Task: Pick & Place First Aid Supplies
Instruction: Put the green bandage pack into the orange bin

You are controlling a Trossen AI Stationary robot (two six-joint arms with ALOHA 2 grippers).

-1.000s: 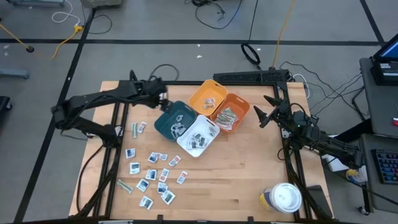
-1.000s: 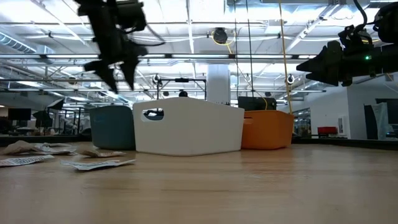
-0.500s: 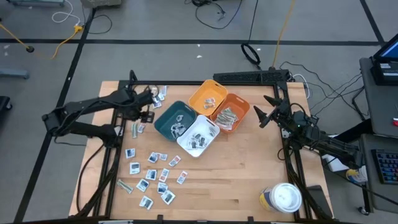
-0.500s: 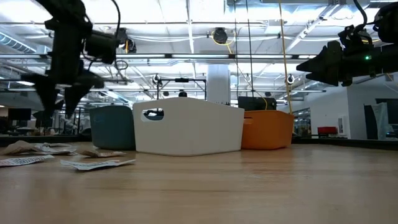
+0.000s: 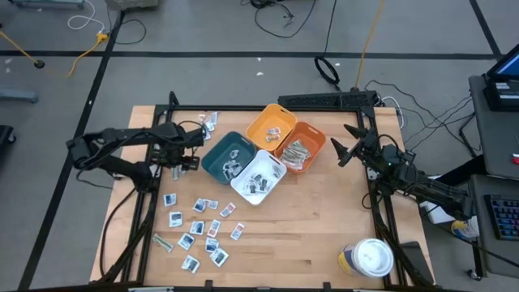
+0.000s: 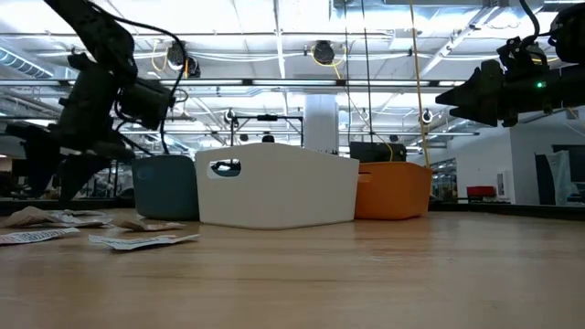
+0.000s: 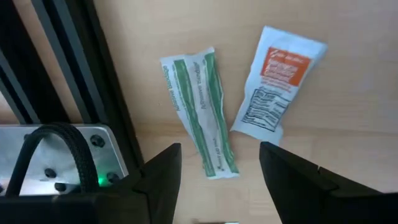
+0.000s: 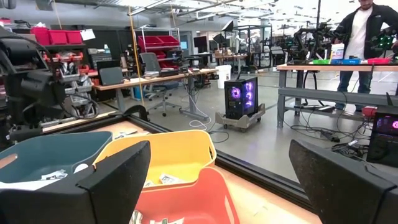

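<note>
My left gripper [image 5: 180, 160] has swung off the teal bin [image 5: 228, 156] in the last sec and dropped low over the desk [image 5: 324, 227], left-centre of the high view. It's now directly above two packets by the black frame rail: a green-striped strip [image 7: 198, 109] and a white packet w/ orange label [image 7: 275, 84], lying just beside each other. Fingers apart, nothing between them, straddling the strip's lower end; I'd say next pick is lined up. Arm reaches in from frame left, wrist pitched down. More packets [image 5: 199, 229] scattered lower left; others already in the bins. My right gripper [image 5: 347, 151] hangs centre-right, beside the orange bin [image 5: 304, 143], fingers spread wide, empty.
</note>
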